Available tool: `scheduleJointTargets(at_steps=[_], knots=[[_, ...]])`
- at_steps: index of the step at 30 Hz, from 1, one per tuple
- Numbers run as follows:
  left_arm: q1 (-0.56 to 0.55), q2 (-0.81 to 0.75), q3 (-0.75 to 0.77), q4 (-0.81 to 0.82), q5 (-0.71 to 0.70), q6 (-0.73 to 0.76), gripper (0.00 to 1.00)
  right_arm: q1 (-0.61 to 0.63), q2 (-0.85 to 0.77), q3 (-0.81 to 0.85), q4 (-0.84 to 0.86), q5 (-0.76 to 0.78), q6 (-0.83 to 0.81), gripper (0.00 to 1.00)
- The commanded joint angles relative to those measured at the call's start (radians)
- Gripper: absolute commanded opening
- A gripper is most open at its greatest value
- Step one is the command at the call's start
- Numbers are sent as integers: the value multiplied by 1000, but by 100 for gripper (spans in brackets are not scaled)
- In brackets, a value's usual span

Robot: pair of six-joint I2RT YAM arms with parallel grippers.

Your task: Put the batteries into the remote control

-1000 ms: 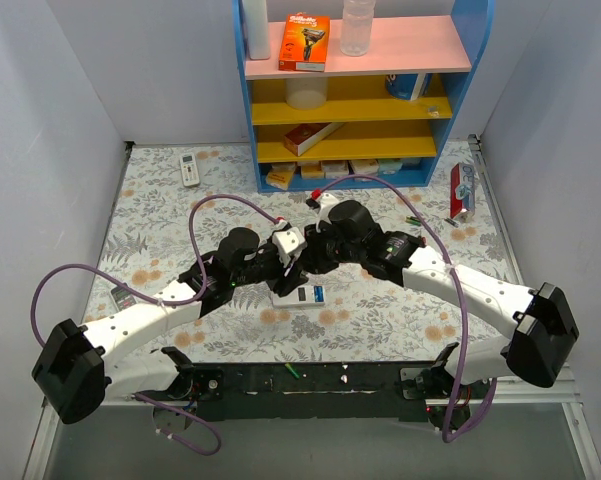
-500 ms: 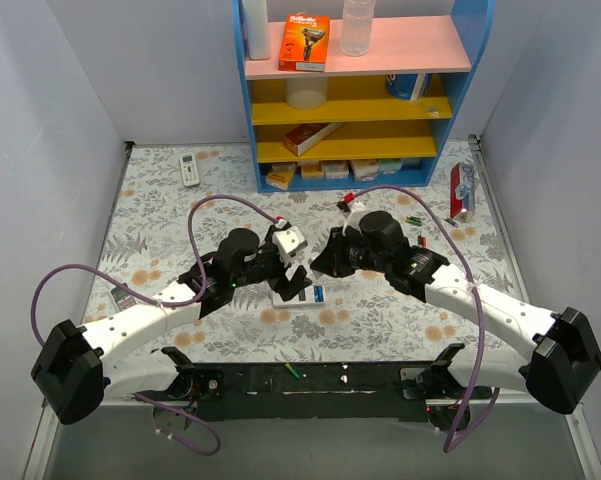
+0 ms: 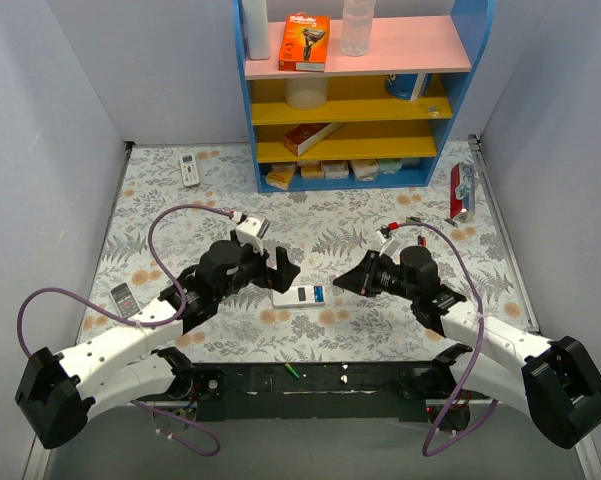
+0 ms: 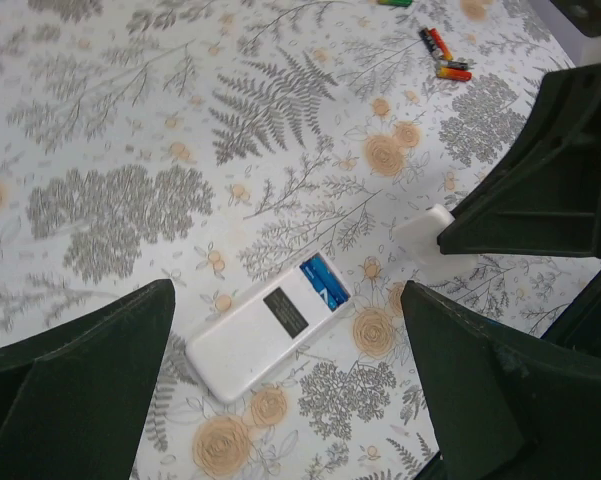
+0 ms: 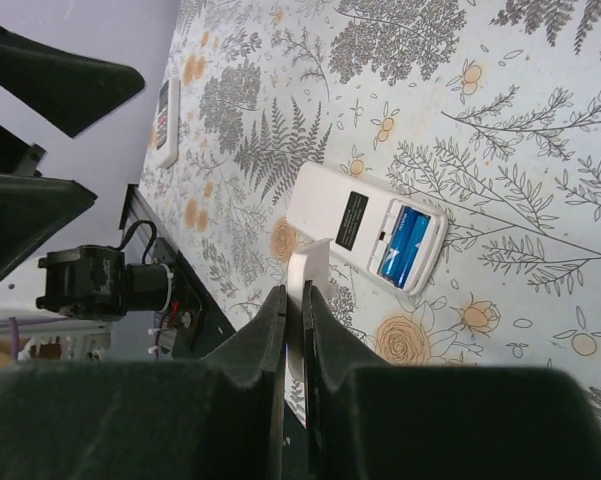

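Your remote control (image 3: 300,296) lies back-up at the lower middle of the top view, with its battery recess uncovered.
Your right gripper (image 5: 296,294) pinches a thin white battery cover (image 5: 308,262) just beside the remote. Your left gripper (image 4: 285,292) hovers above it with jaws spread wide. Two blue batteries sit in the recess; other, loose ones lie close together, at the upper right of the left wrist view.

The right pincer (image 5: 294,296) grips a white cover (image 5: 308,262) near the remote control (image 5: 330,215) holding two blue batteries (image 5: 405,243).
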Motion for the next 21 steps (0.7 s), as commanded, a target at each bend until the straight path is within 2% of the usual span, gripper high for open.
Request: scheduleJointTargets(at_steps=[1,6,9,12,21], knots=[[4,-92,-119,-45,-153,-296,98,-10,19,-89,320,-50,111,1],[4,-89,-180,-47,-197,-392,98,-12,97,-181,565,-65,217,1],[4,-41,-182,-47,-232,-425,98,-9,137,-201,621,-47,248,1],[4,9,-169,-65,-246,-458,92,-7,180,-218,668,-20,269,1],[2,166,-120,-94,-185,-504,83,40,356,-216,852,17,314,1]])
